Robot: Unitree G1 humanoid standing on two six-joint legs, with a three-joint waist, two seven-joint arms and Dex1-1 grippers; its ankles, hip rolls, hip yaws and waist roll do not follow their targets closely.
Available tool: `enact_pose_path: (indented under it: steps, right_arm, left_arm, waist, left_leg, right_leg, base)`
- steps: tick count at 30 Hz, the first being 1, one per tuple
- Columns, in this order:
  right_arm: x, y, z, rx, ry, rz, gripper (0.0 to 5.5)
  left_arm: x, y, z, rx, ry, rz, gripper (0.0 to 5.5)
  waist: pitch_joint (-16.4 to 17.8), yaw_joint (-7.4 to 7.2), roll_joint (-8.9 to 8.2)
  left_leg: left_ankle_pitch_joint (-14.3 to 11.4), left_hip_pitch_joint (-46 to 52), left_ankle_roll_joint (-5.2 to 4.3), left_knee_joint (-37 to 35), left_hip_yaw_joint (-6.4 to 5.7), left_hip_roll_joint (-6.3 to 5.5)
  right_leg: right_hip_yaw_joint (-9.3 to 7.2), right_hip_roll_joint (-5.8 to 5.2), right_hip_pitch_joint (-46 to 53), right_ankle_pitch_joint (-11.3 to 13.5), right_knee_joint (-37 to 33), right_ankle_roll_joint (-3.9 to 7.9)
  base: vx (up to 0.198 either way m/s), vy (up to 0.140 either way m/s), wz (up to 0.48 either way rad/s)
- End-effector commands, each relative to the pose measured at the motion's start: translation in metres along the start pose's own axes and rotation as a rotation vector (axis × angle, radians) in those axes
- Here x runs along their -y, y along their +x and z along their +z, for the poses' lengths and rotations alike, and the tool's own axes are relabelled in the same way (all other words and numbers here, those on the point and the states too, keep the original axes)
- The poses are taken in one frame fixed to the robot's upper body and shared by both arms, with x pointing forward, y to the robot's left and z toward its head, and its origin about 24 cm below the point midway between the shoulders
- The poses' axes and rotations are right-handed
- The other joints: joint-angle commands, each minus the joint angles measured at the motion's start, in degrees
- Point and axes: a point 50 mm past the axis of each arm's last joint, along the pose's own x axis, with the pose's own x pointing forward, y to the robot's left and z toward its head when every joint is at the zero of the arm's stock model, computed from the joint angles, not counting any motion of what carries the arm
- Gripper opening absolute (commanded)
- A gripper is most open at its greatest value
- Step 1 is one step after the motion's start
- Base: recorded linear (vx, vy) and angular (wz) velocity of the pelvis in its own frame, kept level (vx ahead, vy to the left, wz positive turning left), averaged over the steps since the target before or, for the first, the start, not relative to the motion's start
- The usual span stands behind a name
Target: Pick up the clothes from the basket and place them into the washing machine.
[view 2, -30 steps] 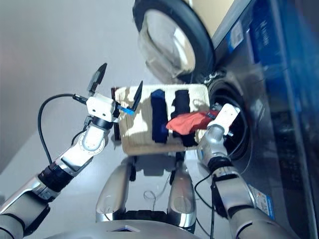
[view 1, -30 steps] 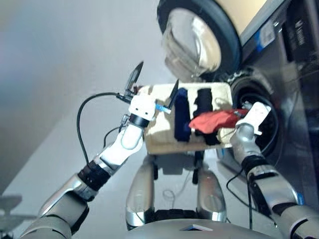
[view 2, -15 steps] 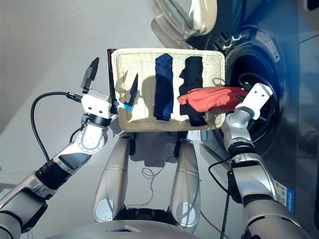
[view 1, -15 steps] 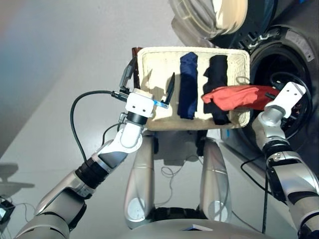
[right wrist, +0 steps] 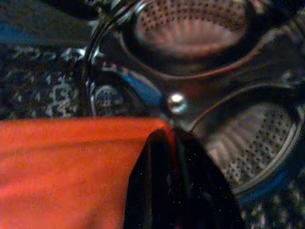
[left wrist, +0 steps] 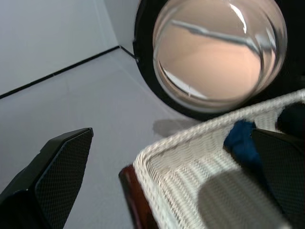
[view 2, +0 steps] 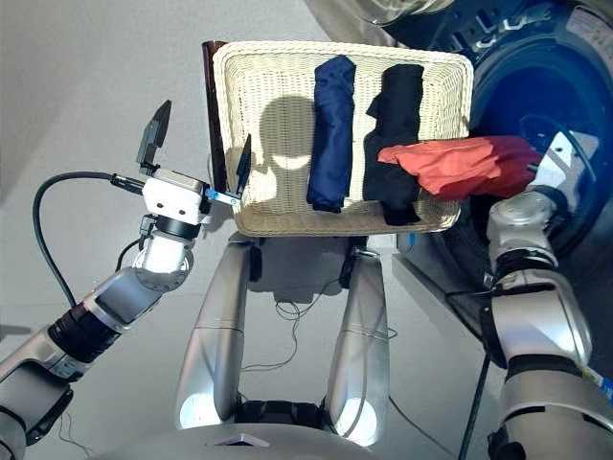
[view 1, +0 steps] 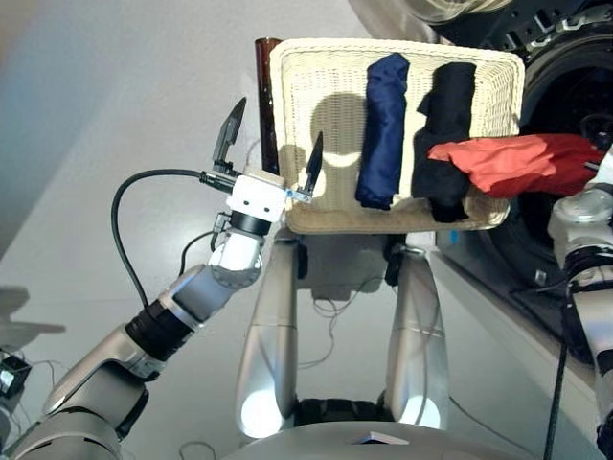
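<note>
Washing machine (view 2: 536,105) is seen on the right with its round drum opening dark and its door (left wrist: 214,52) swung open beyond the basket. Next in size, the cream woven basket (view 1: 316,96) is set in front of the machine, its dark brown edge on the left side. Inside it, the navy garment (view 1: 383,129) and the black garment (view 1: 445,125) are laid side by side, near each other. The coral-red garment (view 1: 512,163) is pinched in the right gripper (right wrist: 164,143), stretched over the basket's right rim at the drum opening. The left gripper (view 1: 270,153) is held with fingers spread apart and empty, astride the basket's left edge
</note>
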Motion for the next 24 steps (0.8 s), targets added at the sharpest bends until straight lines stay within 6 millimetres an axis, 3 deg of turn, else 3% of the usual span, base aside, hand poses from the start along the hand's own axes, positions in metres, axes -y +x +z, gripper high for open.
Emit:
enact_pose_path:
  steps: [1,11,19,23,24]
  right_arm:
    - [0.126,0.065,0.072,0.153,0.156,-0.4,0.0]
    - [0.15,0.069,0.102,0.247,0.235,-0.479,0.0]
    - [0.167,0.071,0.087,0.178,0.242,-0.581,0.0]
    - [0.169,0.071,0.065,0.074,0.147,-0.595,0.04]
    - [0.165,0.072,0.062,0.054,0.158,-0.564,5.22]
  left_arm:
    - [0.007,0.002,0.03,0.141,-0.083,-0.005,5.5]
    - [0.0,0.001,0.035,0.157,-0.079,-0.02,5.5]
    - [-0.003,0.0,0.035,0.157,-0.08,-0.007,5.5]
    - [-0.003,0.001,0.036,0.158,-0.074,-0.002,5.5]
    - [-0.004,0.001,0.035,0.157,-0.069,-0.001,5.5]
  waist:
    - [-0.96,-0.45,1.28]
    - [-0.96,-0.98,0.75]
    - [-0.96,-0.98,1.05]
    - [-0.96,-0.84,1.32]
    - [-0.96,-0.84,1.29]
  left_leg:
    - [-4.65,4.95,-4.37,0.78,-2.18,3.96]
    - [-5.47,3.13,-4.7,2.92,-1.9,4.04]
    - [-5.72,3.3,-4.68,3.28,-1.64,3.79]
    - [-5.72,3.35,-4.61,3.36,-1.55,3.64]
    - [-5.74,3.28,-4.6,3.51,-1.47,3.64]
  right_leg:
    - [-1.57,1.03,1.32,-0.22,0.46,-0.95]
    - [-0.98,0.87,-0.67,-0.62,2.06,-0.92]
    - [-0.74,0.61,-0.41,-0.46,1.83,-0.81]
    - [-0.57,0.56,-0.49,-0.36,1.96,-0.82]
    - [-0.52,0.6,-0.55,-0.29,2.0,-0.81]
  base:
    - [0.0,0.0,0.0]
    - [0.0,0.0,0.0]
    - [0.0,0.0,0.0]
    - [0.0,0.0,0.0]
    - [0.0,0.0,0.0]
